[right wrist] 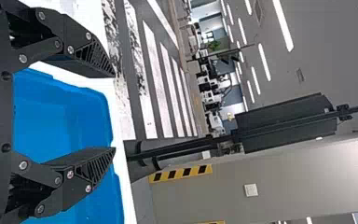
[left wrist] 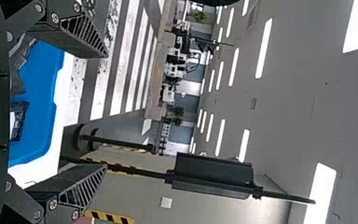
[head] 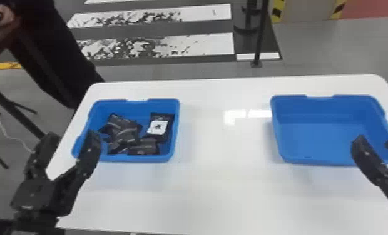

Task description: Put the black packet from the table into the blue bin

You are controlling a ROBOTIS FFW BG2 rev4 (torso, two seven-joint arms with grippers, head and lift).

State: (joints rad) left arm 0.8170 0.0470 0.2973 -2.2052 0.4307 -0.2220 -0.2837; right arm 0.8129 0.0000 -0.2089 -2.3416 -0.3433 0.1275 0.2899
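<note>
While a glossy white table (head: 221,190) stretched before a grey floor (head: 177,70) with broad white stripes (head: 206,43), black packets (head: 125,132) lay in the left blue bin (head: 140,158), well apart from the right blue bin (head: 321,137); the left gripper (head: 71,138) and right gripper (head: 377,142) each had fingers spread.

Looks down on a white tabletop (head: 209,193) bearing a left blue bin (head: 152,158) and, well apart, a right blue bin (head: 321,140). Has black packets (head: 124,134) heaped in the former, with a white-labelled packet (head: 157,127) near its right wall. Includes, with fingers spread, the left gripper (head: 73,136) by the left bin's left end and the right gripper (head: 377,140) overlapping the other bin. Takes in white floor stripes (head: 202,47) beyond
</note>
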